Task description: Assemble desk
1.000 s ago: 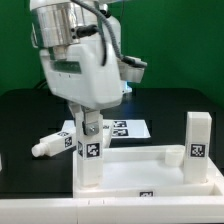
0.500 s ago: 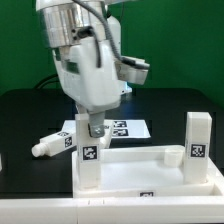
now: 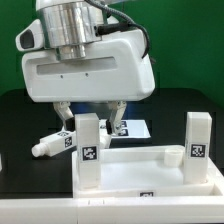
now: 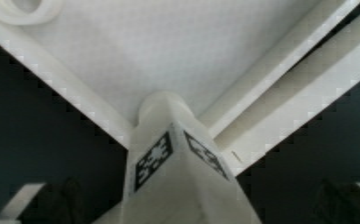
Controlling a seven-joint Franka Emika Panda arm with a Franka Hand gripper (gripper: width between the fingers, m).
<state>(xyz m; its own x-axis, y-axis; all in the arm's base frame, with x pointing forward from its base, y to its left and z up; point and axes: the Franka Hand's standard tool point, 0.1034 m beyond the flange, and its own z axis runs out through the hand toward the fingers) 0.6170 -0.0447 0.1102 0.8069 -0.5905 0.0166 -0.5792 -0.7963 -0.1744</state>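
Currently: gripper (image 3: 88, 116) open, jaws spread either side of upright leg (image 3: 88, 150), not touching it. Leg stands at tabletop (image 3: 140, 172) corner, exterior view's left. Step, judged: leg fitting. Next: upright leg at corner needs a square grasp.

Backdrop: a plain green wall (image 3: 190, 45) spans the exterior view from 9 o'clock through 12 to 3, evenly lit. Work surface: a black table (image 3: 22, 125) runs across the view below it, with a faint sheen. The marker board (image 3: 137, 128) lies flat on it near centre, partly hidden.
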